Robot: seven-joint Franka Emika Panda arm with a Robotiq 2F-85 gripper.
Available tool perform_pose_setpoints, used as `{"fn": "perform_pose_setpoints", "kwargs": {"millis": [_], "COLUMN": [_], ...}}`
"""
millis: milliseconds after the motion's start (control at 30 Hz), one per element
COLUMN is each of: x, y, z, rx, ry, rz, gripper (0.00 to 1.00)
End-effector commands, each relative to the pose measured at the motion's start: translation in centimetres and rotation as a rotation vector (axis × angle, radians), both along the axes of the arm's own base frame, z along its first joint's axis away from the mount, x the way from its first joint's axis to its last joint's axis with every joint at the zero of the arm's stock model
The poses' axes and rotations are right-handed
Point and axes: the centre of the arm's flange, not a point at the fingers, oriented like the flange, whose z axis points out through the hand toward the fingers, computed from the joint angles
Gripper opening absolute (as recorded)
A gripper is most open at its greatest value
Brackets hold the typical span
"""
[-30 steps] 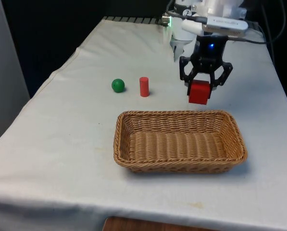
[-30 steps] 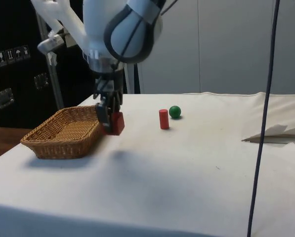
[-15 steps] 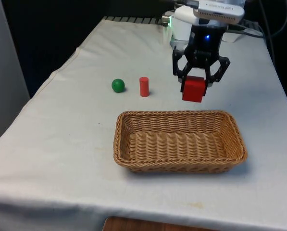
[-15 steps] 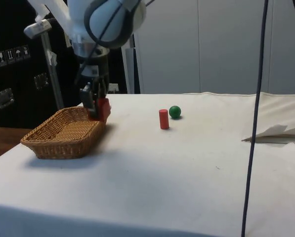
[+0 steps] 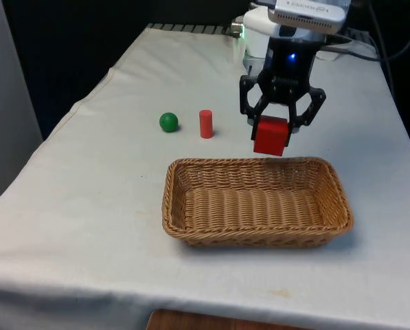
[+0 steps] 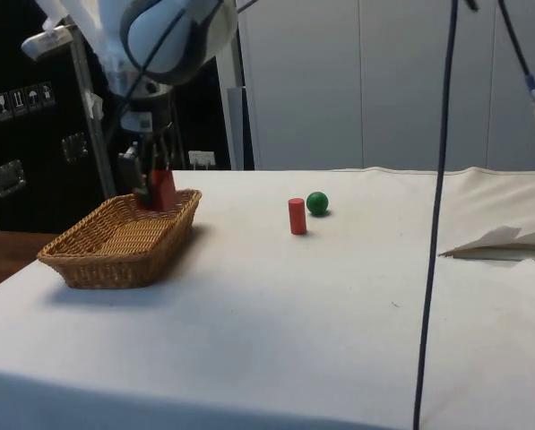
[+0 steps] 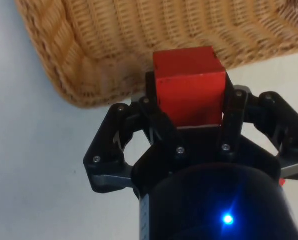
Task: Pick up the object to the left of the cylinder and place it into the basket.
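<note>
Black two-finger gripper (image 5: 269,130) had fingers clamped on the red wooden cube (image 5: 270,135), poised above the woven wicker basket's (image 5: 191,230) far rim for release.

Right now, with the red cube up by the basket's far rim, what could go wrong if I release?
1. The red cube hangs in the gripper over the basket's far rim rather than its middle; dropped here, it may hit the rim and tumble onto the white cloth.
2. Lowering straight down could press the fingers into the wicker and shift the basket.
3. The task names the object left of the red cylinder; the green ball also flanks it, so check the pick.
</note>
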Motion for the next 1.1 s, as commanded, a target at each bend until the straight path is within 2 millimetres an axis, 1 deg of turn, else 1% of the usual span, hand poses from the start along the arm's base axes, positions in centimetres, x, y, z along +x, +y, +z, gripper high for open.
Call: {"fn": "perform_pose_setpoints", "kwargs": {"millis": [0,133,167,233,267,300,400,433,500,667,700,733,800,933,1033,1067], "x": [0.7,1.8,1.5,2.8,2.8,3.4,4.3,4.0,5.2,6.4,6.6,6.4,7.1,7.3,7.5,7.3], "y": [-0.1,-0.1,-0.1,-0.1,-0.1,-0.2,-0.2,-0.2,-0.3,-0.6,-0.6,-0.6,-0.8,-1.1,-1.0,-1.1], "z": [-0.4,-1.2,-1.0,-1.9,-1.9,-2.4,-3.1,-3.0,-3.9,-5.7,-6.0,-5.9,-6.9,-7.6,-7.9,-7.7], "rx": [0.007,0.0,-0.009,-0.005,-0.005,-0.009,-0.015,-0.023,-0.019,-0.02,-0.017,-0.028,-0.009,0.009,0.007,0.004], "ry": [-0.003,-0.016,-0.014,-0.028,-0.028,-0.035,-0.045,-0.042,-0.054,-0.06,-0.06,-0.058,-0.06,-0.061,-0.065,-0.063], "rz": [0.002,0.0,-0.004,-0.003,-0.003,-0.005,-0.007,-0.01,-0.009,-0.017,-0.019,-0.023,-0.022,-0.028,-0.028,-0.03], "gripper": [0.0,0.0,0.0,0.0,0.0,0.0,0.0,0.0,0.0,0.0,0.0,0.0,0.0,0.0,0.0,0.0]}}
